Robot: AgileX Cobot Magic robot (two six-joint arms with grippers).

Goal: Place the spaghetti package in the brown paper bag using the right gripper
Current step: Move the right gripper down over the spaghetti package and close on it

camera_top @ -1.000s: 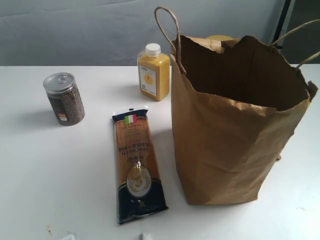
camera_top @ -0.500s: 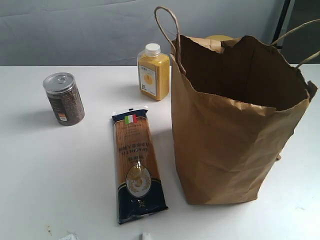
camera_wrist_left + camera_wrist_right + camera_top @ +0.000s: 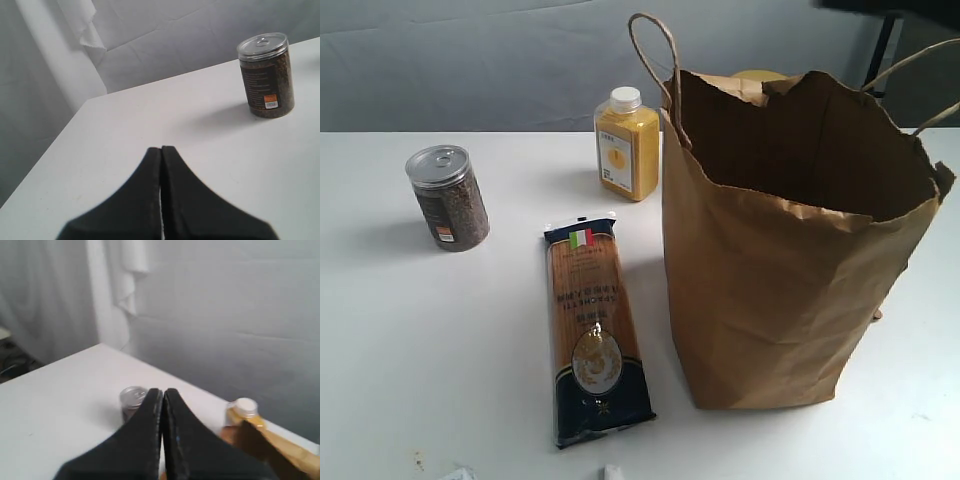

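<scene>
The spaghetti package [image 3: 592, 325] lies flat on the white table, lengthwise, just left of the brown paper bag [image 3: 780, 280]. The bag stands upright with its mouth open and its cord handles up. Neither gripper touches the package. In the right wrist view my right gripper [image 3: 163, 391] is shut and empty, held high above the table, with a brown edge of the bag [image 3: 292, 452] below it. My left gripper [image 3: 161, 148] is shut with nothing in it, low over the table's left part. In the exterior view only a dark shape [image 3: 890, 6] shows at the top right edge.
A yellow bottle [image 3: 626, 145] with a white cap stands behind the package, close to the bag's left side. A dark jar [image 3: 448, 198] with a silver lid stands at the left. The jar [image 3: 265, 75] also shows ahead of the left gripper.
A dark shape has come into the exterior view along the top right edge, above the bag. The package, bag, bottle and jar have not moved.
</scene>
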